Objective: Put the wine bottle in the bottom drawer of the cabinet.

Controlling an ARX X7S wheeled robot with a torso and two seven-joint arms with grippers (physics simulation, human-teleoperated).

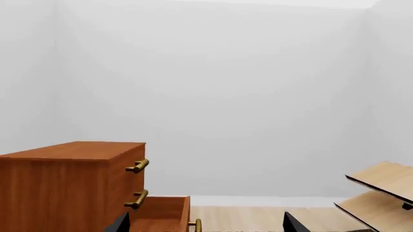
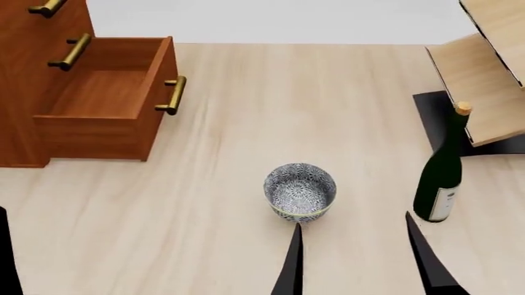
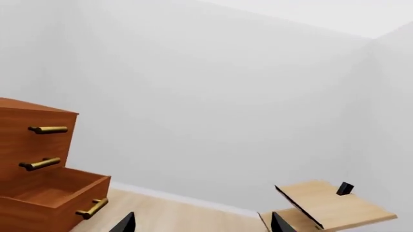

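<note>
The wine bottle [image 2: 441,175], dark green with a tan top and white label, stands upright at the right in the head view. The reddish-brown cabinet [image 2: 24,74] is at the far left, its bottom drawer [image 2: 102,95] pulled open and empty, brass handle [image 2: 172,95] in front. My right gripper [image 2: 357,258] is open and empty, low in the head view, between the bowl and the bottle. My left gripper [image 1: 206,224] is open and empty; only a dark sliver shows at the head view's left edge. Both wrist views show the cabinet [image 1: 65,183] [image 3: 26,140] and open drawer [image 1: 161,212] [image 3: 51,198]. The bottle is out of both wrist views.
A blue-patterned bowl [image 2: 300,190] sits mid-table just ahead of my right gripper's left finger. A light wooden rack [image 2: 484,80] on a black base [image 2: 434,117] stands behind the bottle at the right; it also shows in the wrist views [image 1: 387,188] [image 3: 329,203].
</note>
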